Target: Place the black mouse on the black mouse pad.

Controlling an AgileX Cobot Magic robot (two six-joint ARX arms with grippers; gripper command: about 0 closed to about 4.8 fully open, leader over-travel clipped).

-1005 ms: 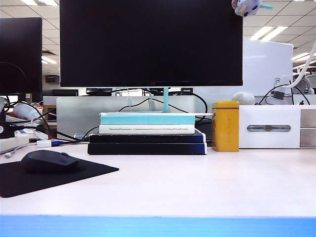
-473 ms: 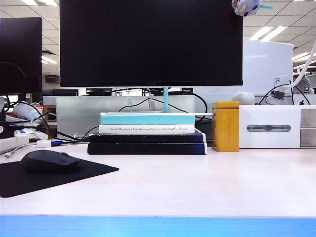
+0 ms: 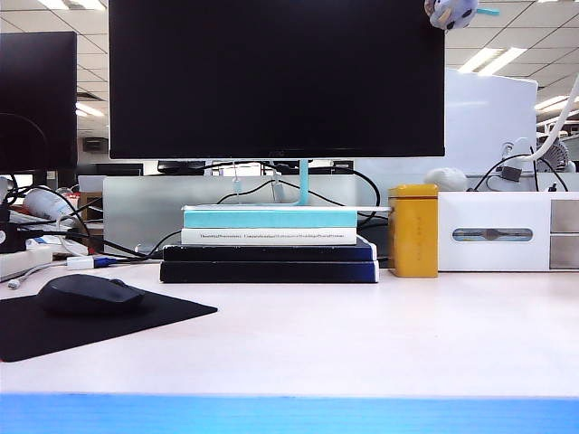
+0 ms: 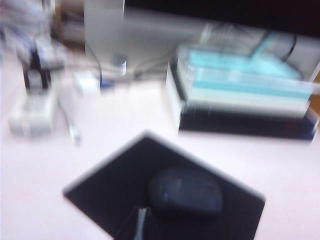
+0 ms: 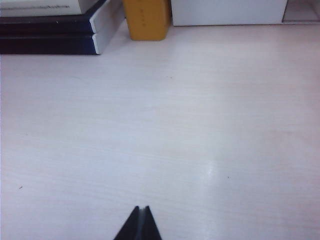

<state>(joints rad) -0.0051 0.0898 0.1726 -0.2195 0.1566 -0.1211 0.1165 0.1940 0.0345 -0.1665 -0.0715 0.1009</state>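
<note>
Black mouse (image 3: 89,294) seen at rest on the pad (image 3: 136,318), unmoved across the last second.

Nothing on the desk has shifted; the placing looks done. Both grippers are pinched closed and empty: left gripper (image 4: 141,225) above the pad's edge beside the mouse, right gripper (image 5: 140,223) over bare desk.

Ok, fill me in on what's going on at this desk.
The black mouse already sits on the black mouse pad, at the left of the desk, so the placing looks done. Neither arm holds anything. The left gripper is moving well above the pad beside the mouse, its view blurred, jaws seemingly together. The right gripper is shut over bare desk, short of the yellow tin and the stacked books.
</note>
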